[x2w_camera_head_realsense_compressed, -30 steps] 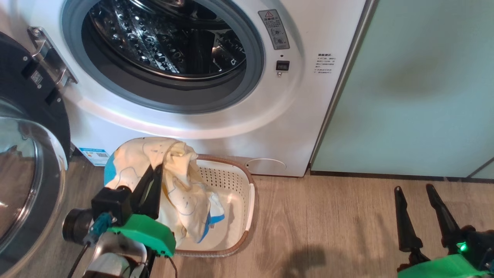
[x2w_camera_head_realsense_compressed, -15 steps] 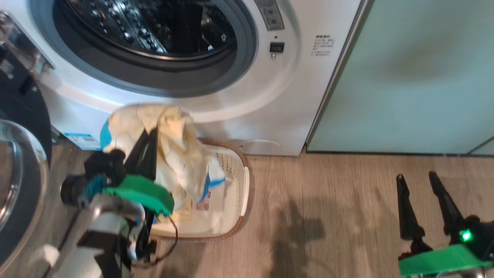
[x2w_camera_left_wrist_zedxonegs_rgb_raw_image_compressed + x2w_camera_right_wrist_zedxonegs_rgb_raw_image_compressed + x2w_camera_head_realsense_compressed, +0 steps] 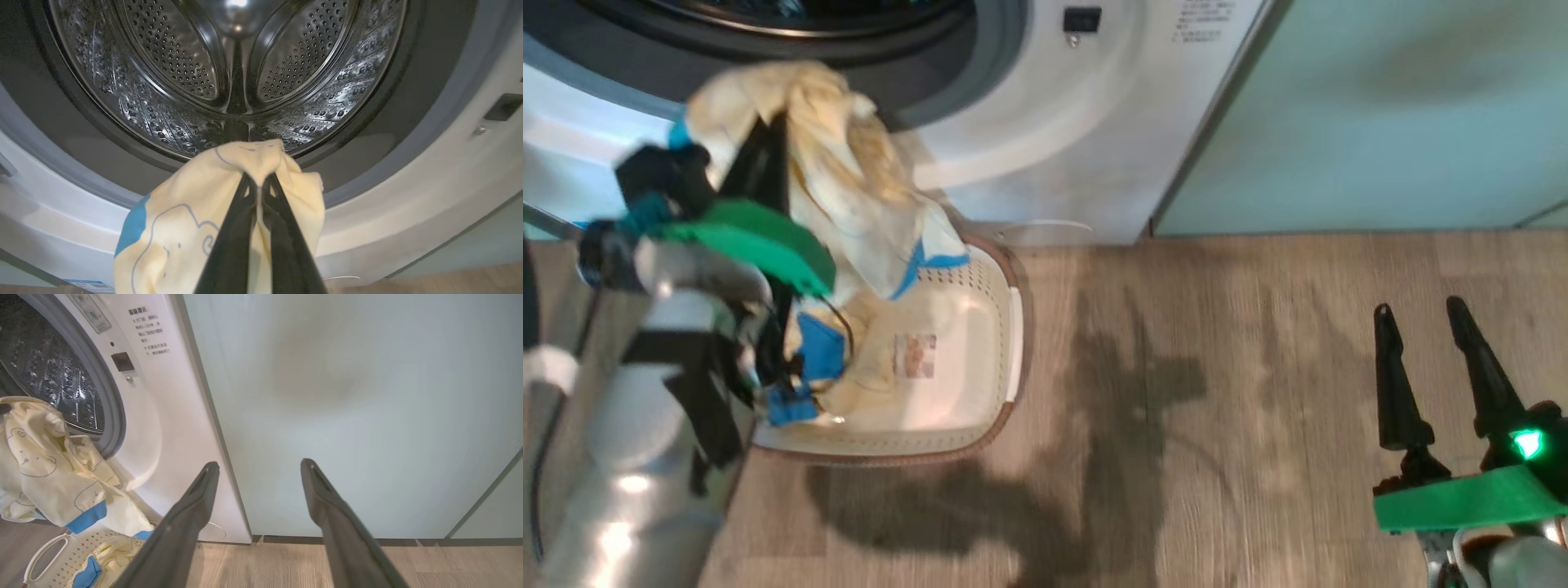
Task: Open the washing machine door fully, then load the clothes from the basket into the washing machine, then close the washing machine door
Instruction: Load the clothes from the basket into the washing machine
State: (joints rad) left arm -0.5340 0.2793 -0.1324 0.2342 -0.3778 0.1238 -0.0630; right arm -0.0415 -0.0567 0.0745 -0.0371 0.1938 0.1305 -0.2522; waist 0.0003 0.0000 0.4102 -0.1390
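Tightly together, left fingers on clothes.

The left gripper has its two dark fingers pressed together on a fold of the clothes (pale yellow, with a blue patch and a bear outline), held before the lower rim of the washing machine opening. Beyond lies the steel drum inside its grey rubber ring.

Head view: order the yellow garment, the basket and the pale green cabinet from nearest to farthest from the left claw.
1. Yellow garment: pinched in the left claw, touching it.
2. Basket: on the floor, just below the claw and to its right.
3. Pale green cabinet: far to the right, past the washing machine.
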